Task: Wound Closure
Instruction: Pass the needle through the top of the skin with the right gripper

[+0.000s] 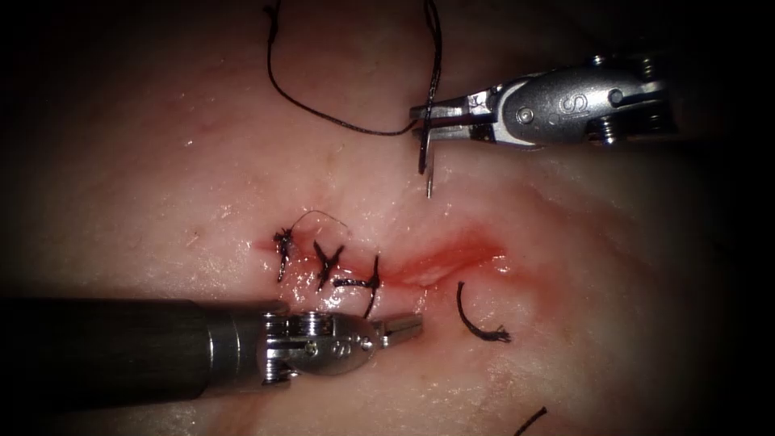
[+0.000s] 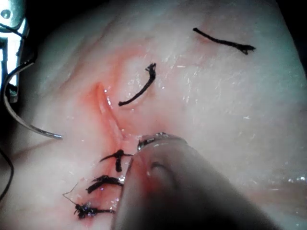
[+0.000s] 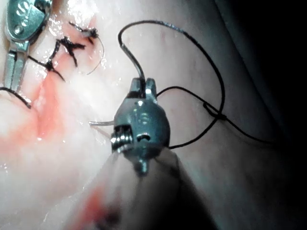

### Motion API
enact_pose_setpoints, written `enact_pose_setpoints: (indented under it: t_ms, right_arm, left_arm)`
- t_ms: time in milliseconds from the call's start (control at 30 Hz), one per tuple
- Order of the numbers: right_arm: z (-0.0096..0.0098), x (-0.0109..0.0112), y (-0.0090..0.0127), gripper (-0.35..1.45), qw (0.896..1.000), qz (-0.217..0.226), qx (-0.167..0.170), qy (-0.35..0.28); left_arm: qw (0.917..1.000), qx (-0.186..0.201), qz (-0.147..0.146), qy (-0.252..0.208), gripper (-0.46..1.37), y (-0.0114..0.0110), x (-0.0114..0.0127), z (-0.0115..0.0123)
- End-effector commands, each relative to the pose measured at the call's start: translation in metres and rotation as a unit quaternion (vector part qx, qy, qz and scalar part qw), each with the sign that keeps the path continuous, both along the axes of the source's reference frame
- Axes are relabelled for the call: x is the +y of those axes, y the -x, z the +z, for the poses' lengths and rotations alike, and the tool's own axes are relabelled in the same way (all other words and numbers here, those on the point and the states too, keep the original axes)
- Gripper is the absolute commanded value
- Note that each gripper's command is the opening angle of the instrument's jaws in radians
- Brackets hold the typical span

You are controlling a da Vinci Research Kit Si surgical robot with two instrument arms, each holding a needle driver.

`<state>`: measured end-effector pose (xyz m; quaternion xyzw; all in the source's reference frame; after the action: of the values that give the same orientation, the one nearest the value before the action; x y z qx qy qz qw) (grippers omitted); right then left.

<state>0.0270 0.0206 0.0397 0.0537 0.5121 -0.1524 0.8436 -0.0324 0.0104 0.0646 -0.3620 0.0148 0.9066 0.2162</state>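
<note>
2 cut thread ends (image 1: 478, 323), red fluid (image 1: 452, 258).

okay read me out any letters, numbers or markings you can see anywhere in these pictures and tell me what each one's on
"S": stamped on the metal body of the right pincer, which holds the needle above the tissue in the endoscope view.
"S": stamped on the left pincer, seen in the right wrist view.
Faint marks on the left pincer's body in the endoscope view: too blurred to read.
A mark on the right pincer's body in its wrist view: unreadable.

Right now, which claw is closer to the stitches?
Left. The left claw sits right beside the stitches, just below them. The right claw is farther off, above the cut, holding the needle.
</note>
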Motion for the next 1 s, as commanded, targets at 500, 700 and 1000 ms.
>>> enact_pose_setpoints:
  t_ms: [500,700,1000]
  right_arm:
    - [0.0027,-0.0006,-0.0013,-0.35,0.975,0.073,-0.029,-0.206]
    - [0.0038,-0.0013,-0.0004,-0.35,0.95,0.122,-0.049,-0.285]
    - [0.0048,-0.0016,-0.0002,-0.35,0.914,0.16,-0.03,-0.373]
  left_arm:
    - [1.0,-0.006,-0.002,0.003,-0.35,0.0001,0.0005,-0.001]
    - [1.0,-0.005,0.0,0.005,-0.35,0.0001,0.0005,-0.001]
    - [1.0,-0.006,-0.001,0.005,-0.35,0.0001,0.0006,-0.0008]
